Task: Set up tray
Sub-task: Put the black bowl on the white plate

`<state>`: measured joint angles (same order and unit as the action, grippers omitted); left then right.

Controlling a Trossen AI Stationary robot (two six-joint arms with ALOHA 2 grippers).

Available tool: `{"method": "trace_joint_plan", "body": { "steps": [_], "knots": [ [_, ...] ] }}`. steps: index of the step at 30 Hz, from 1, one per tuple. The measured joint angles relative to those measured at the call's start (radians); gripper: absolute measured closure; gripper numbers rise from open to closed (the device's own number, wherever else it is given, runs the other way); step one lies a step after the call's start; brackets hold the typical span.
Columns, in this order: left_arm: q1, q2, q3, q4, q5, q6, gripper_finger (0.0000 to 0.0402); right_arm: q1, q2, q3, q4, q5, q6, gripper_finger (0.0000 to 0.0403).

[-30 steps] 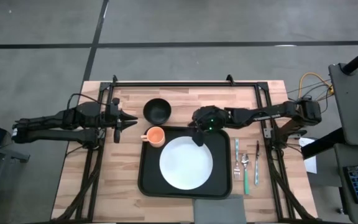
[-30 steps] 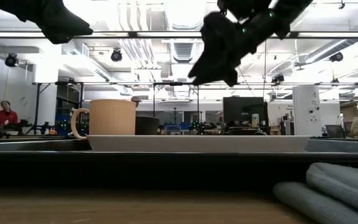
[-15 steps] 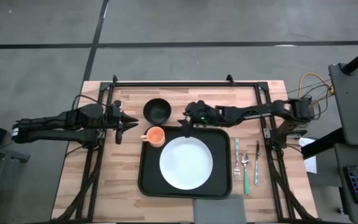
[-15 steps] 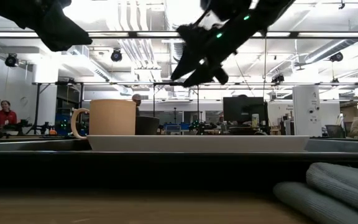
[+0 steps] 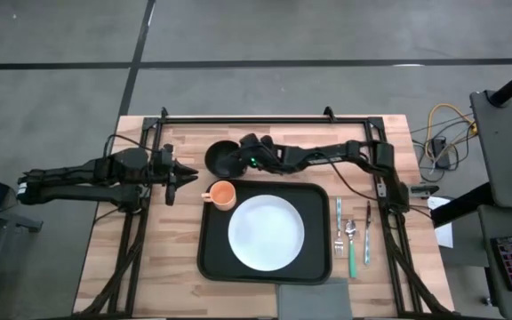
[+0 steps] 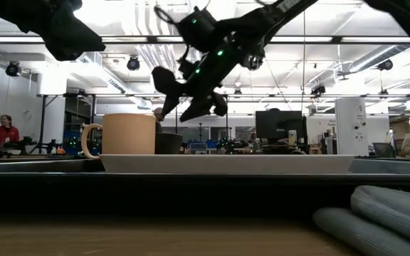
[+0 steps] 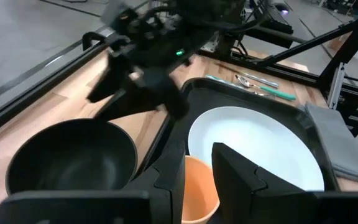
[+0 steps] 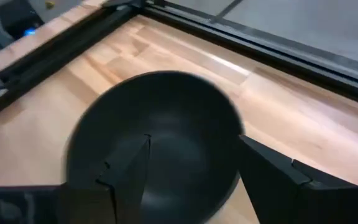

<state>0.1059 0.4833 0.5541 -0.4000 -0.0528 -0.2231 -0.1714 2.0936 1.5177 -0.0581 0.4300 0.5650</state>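
Reaching for the round black bowl (image 5: pixel 225 158) seems to be the step in hand: right hand (image 5: pixel 245 153) stretched far across the light wooden table (image 5: pixel 265 135), hanging just above the bowl's rim, fingers (image 8: pixel 270 176) spread wide, nothing held. Next move, probably: lowering until one finger goes inside the bowl and one outside, closing on the rim, then carrying the bowl to the large black rectangular tray with rounded corners and low raised rim (image 5: pixel 209 251). Care needed with the small orange mug (image 5: pixel 221 193), standing on the tray's far left corner, close to the bowl. Left hand (image 5: pixel 174 173) waiting over the table just left of the mug, empty, fingers (image 7: pixel 238 171) apart. Tray lying flat in the middle of the table, near side, carrying a round white plate (image 5: pixel 266 232) at its centre. Fork, spoon and green-handled utensil (image 5: pixel 351 236) lying on the table just right of the tray; grey folded napkin (image 5: pixel 314 298) at the near edge.
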Motion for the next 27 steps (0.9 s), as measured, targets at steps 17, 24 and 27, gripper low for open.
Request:
{"method": "trace_joint_plan", "body": {
  "steps": [17,24,27],
  "knots": [
    [0.000,0.000,0.000,-0.001,0.019,-0.001,0.0340,-0.045,0.046,0.066,-0.122,0.041,0.012,0.0128],
    [0.000,0.001,0.000,-0.001,0.023,-0.014,0.0340,-0.045,0.085,0.063,-0.116,-0.001,0.029,0.0130],
    [0.000,0.001,0.000,-0.001,0.025,-0.022,0.0340,-0.045,0.097,0.063,-0.118,-0.006,0.032,0.0136]
  ]
}}
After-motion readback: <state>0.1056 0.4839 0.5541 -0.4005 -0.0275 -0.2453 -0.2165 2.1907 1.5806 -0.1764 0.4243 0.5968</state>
